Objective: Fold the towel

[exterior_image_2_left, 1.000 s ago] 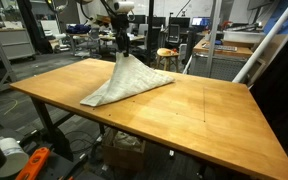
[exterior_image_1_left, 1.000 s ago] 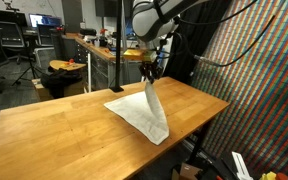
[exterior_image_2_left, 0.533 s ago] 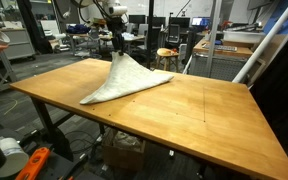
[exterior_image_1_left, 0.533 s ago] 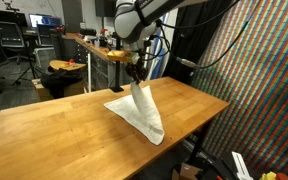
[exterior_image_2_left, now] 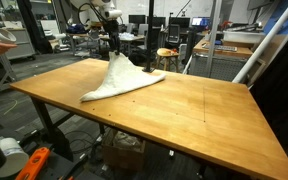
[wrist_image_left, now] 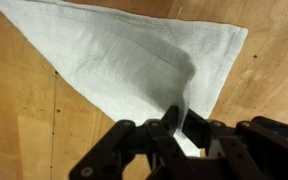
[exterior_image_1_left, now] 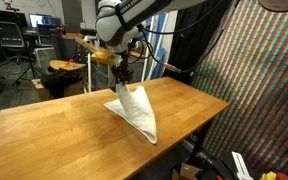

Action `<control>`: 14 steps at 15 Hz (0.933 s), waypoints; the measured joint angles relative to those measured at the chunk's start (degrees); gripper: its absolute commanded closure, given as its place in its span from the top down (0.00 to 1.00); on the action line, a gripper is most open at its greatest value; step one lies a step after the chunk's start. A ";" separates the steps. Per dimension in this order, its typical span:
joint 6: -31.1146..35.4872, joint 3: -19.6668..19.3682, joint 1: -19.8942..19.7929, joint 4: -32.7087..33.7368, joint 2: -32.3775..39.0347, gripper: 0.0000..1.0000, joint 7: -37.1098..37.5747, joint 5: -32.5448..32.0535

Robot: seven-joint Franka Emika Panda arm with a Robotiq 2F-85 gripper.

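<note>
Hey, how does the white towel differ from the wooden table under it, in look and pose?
Colour: the towel is plain white, the table orange-brown wood. Form: the towel drapes in soft folds, the table is flat and rigid. Pose: one towel corner hangs raised in the gripper, the rest lying on the level table. Neither bears a printed pattern.

Site: robotics lab or workshop.

Evidence in both exterior views:
- Large wooden worktable (exterior_image_1_left: 44,135) on metal legs.
- Black office chair (exterior_image_1_left: 14,55) at 10 o'clock of the table.
- Wood-topped stool (exterior_image_1_left: 64,67) and cluttered workbench (exterior_image_1_left: 89,45) at 11 o'clock.
- Multicoloured patterned panel (exterior_image_1_left: 259,80) at 3 o'clock.
- Computer monitors (exterior_image_2_left: 199,22) at 12 o'clock.
- Orange tool (exterior_image_2_left: 34,160) on a dark surface at 7 o'clock.
</note>
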 measured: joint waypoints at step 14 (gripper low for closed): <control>0.04 0.16 -0.19 -0.63 -0.80 1.00 -11.43 0.78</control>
